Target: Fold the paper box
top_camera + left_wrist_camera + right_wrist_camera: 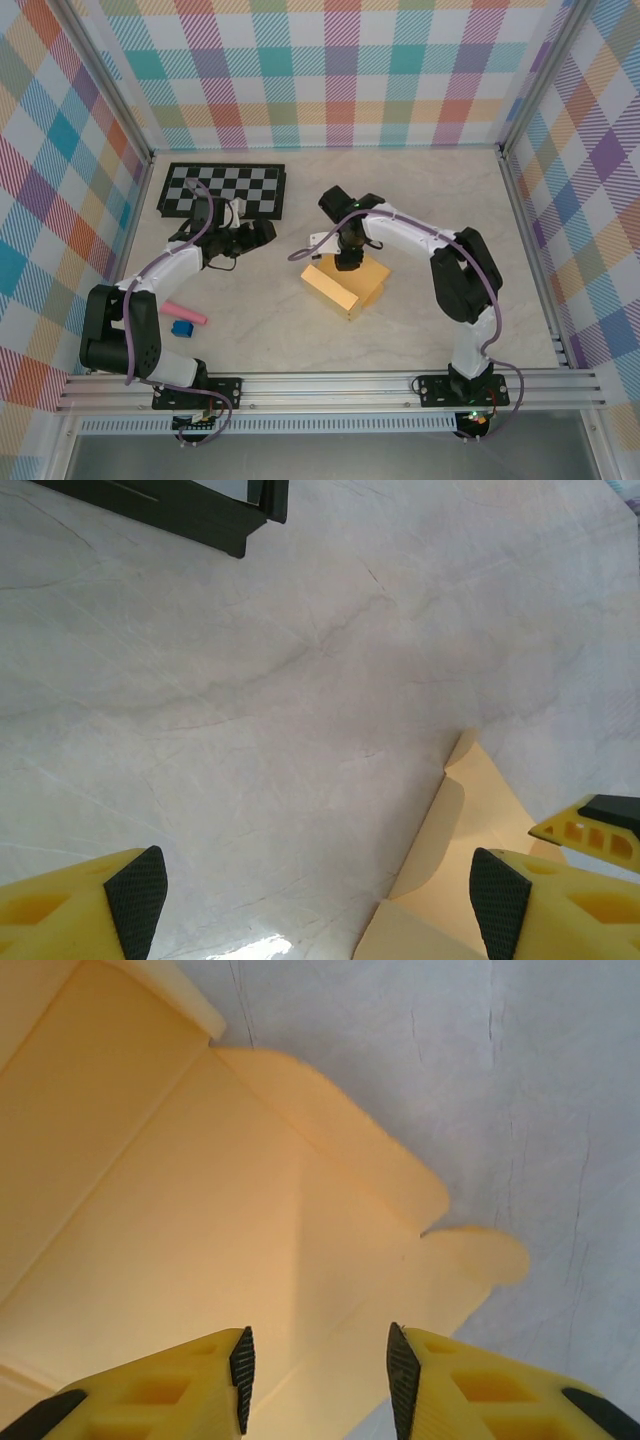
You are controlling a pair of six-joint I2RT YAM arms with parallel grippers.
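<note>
The paper box [345,287] is yellow-orange card, partly folded, lying in the middle of the table. In the right wrist view its panels and rounded flaps [330,1150] spread out below my fingers. My right gripper [348,262] hangs just over the box's far side. Its jaws [320,1380] stand apart with nothing between them, so it is open. My left gripper [255,235] is to the left of the box, over bare table. It is wide open [318,905] and empty, with a corner of the box [470,820] by its right finger.
A black-and-white checkerboard [222,190] lies at the back left; its dark edge [200,510] is at the top of the left wrist view. A pink stick [185,313] and a small blue block [181,328] lie near the left arm's base. Plaid walls enclose the table.
</note>
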